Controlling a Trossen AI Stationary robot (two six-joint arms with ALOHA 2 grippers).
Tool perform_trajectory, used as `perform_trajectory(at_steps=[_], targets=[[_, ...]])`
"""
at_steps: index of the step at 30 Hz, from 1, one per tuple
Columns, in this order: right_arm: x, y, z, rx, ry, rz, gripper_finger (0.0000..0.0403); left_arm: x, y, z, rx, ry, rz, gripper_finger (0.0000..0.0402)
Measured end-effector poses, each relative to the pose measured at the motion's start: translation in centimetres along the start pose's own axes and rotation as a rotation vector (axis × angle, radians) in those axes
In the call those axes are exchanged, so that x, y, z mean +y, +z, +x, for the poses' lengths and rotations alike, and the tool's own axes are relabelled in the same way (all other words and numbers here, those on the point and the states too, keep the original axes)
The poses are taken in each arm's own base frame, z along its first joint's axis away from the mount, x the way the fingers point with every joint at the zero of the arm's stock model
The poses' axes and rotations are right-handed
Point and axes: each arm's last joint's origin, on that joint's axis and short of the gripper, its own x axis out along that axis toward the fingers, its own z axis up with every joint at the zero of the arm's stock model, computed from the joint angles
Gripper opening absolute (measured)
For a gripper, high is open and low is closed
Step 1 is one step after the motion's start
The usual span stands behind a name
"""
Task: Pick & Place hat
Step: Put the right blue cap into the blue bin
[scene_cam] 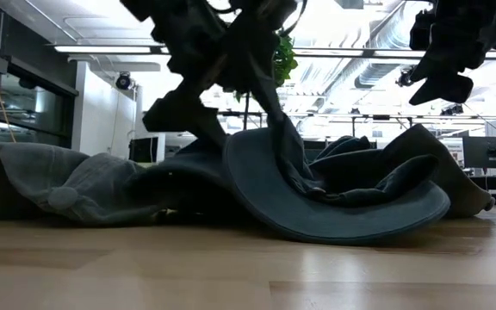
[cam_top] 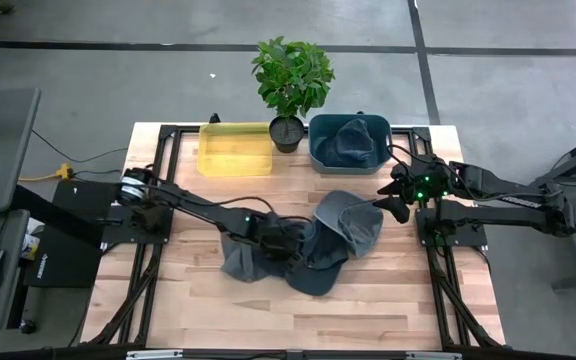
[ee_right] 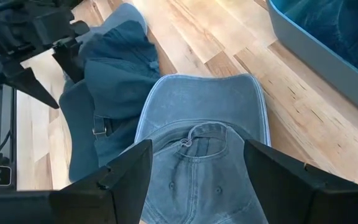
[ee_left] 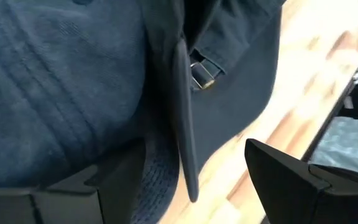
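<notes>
My left gripper sits low in the heap of soft denim caps at the middle of the wooden tabletop, fingers spread wide either side of a dark cap's stiff brim edge, closing on nothing yet. My right gripper hovers above the pale blue washed cap, fingers likewise apart and empty. One cap already lies in the grey-blue plastic bin.
</notes>
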Motion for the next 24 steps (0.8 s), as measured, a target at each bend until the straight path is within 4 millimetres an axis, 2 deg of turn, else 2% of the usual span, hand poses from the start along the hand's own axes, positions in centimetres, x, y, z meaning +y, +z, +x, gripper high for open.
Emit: perform_trajectory(at_steps=[4, 7, 12, 19, 24], targets=[[-0.01, -0.02, 0.00, 0.001, -0.002, 0.000, 0.0248, -0.25, 0.16, 0.63, 0.030, 0.070, -0.001, 0.0275], [-0.03, -0.06, 0.00, 0.005, -0.004, 0.001, 0.0248, -0.79, 0.40, 0.57, 0.024, 0.056, 0.021, 0.0258], [-0.04, -0.07, 0.00, 0.007, -0.005, 0.002, 0.0248, -0.88, 0.49, 0.55, 0.018, 0.059, 0.020, 0.0180], [-0.05, -0.10, -0.01, 0.010, -0.006, 0.005, 0.0248, -0.89, 0.44, 0.54, 0.037, 0.050, 0.029, 0.0023], [-0.05, -0.10, 0.00, 0.010, -0.006, 0.009, 0.0248, -0.94, 0.38, 0.55, 0.056, 0.039, 0.041, 0.0013]])
